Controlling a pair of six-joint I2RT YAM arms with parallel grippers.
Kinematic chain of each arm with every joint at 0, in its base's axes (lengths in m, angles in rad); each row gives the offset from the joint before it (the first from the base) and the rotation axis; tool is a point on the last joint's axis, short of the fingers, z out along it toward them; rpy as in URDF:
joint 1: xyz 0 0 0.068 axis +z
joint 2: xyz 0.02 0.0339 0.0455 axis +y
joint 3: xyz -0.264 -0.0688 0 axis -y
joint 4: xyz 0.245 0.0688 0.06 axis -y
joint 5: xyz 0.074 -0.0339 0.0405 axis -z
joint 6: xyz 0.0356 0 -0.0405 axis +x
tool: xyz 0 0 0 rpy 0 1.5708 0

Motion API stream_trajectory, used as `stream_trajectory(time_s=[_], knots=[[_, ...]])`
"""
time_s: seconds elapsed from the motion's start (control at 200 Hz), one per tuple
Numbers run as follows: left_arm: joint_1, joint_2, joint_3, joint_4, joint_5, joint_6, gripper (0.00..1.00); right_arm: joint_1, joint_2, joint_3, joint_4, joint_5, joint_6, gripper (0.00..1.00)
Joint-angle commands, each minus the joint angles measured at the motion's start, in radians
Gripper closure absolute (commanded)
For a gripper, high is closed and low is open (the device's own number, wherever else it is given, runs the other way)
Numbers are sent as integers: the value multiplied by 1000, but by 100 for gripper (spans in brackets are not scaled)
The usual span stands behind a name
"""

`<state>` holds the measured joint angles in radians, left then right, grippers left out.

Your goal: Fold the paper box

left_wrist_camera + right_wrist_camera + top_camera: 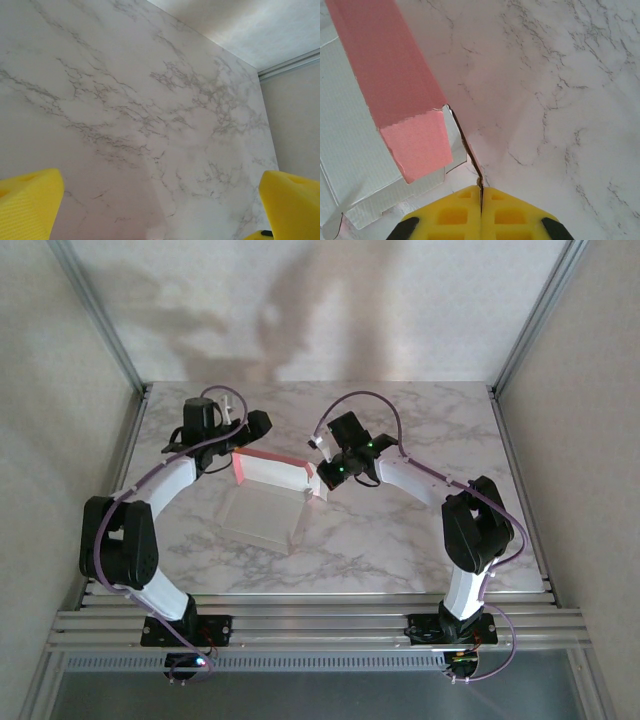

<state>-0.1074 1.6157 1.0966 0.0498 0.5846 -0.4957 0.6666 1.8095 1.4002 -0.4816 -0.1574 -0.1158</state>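
Note:
The paper box (268, 502) lies partly folded in the middle of the table, white inside with pink edges, its back wall standing up. My right gripper (323, 483) sits at the box's right back corner. In the right wrist view its yellow fingers (510, 212) are shut on a thin card edge of the paper box (395, 80), whose pink wall and pink flap rise to the left over the white inside. My left gripper (246, 433) hovers just behind the box's left back corner. Its yellow fingers (30, 200) stand wide open over bare marble, and the left gripper (160, 185) holds nothing.
The marble table (420, 530) is fenced by a metal frame rail (520, 490) on the right and another on the left. Pale walls stand close on both sides. Open marble lies right of the box and behind both grippers.

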Motion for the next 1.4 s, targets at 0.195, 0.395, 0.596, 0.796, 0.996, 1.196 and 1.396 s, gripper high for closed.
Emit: stream_trajectory(time_s=[0.195,0.395,0.596,0.796,0.996,1.196,1.396], knots=[[4,-36,-7,-130,29,32,1,9,4,1,21,38,53,100],[-11,-97,-70,-188,56,7,1,9,37,72,-4,40,121,100],[-45,-149,-88,-217,70,-24,1,14,77,160,-53,34,197,100],[-96,-186,-139,-198,65,-58,1,26,104,194,-80,50,249,100],[-149,-214,-189,-170,43,-82,1,32,109,188,-88,59,306,100],[-186,-242,-221,-159,-12,-89,1,55,92,147,-54,73,340,100],[-212,-270,-283,-137,-51,-98,1,106,79,118,-40,146,342,100]])
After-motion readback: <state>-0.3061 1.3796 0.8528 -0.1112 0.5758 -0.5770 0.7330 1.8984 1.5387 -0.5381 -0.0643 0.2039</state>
